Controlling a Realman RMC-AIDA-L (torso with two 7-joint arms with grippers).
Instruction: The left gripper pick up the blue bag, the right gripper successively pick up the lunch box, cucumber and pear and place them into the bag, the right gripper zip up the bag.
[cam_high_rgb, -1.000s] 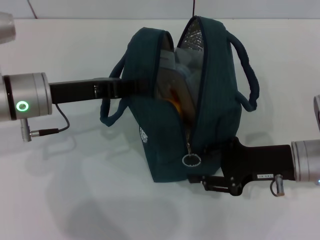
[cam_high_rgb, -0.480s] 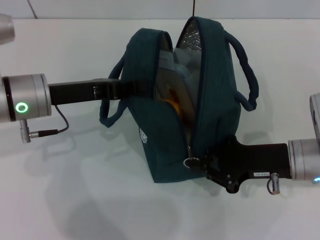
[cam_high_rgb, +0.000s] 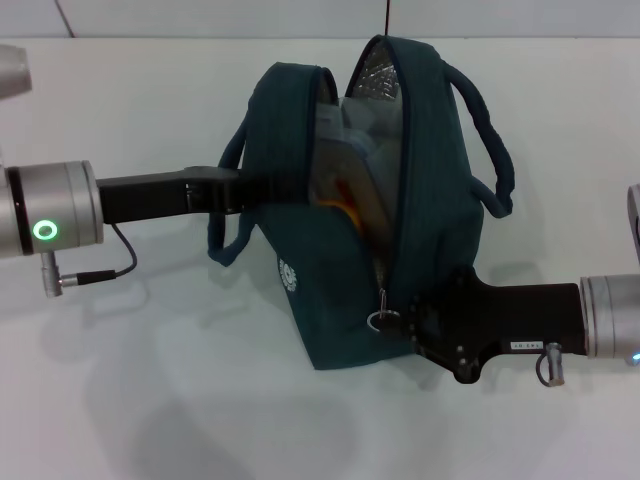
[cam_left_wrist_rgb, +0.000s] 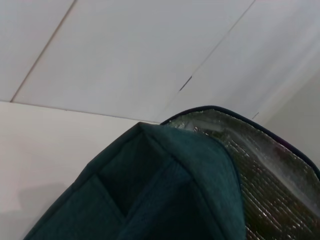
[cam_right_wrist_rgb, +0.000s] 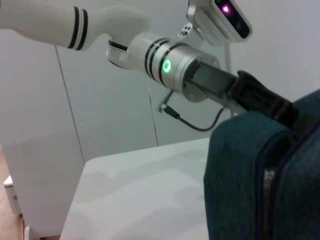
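Little can be read here. The blue bag (cam_high_rgb: 400, 200) carries a small round white logo (cam_high_rgb: 289, 274) low on its side, but its design and any lettering cannot be made out. A white label (cam_high_rgb: 527, 346) with dark characters sits on the black body of the right hand (cam_high_rgb: 415, 322); the characters are too small to read. No brand name, number or sign is legible anywhere else.

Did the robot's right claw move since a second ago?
Yes. In the head view the right gripper has closed on the blue bag's ring zip pull.
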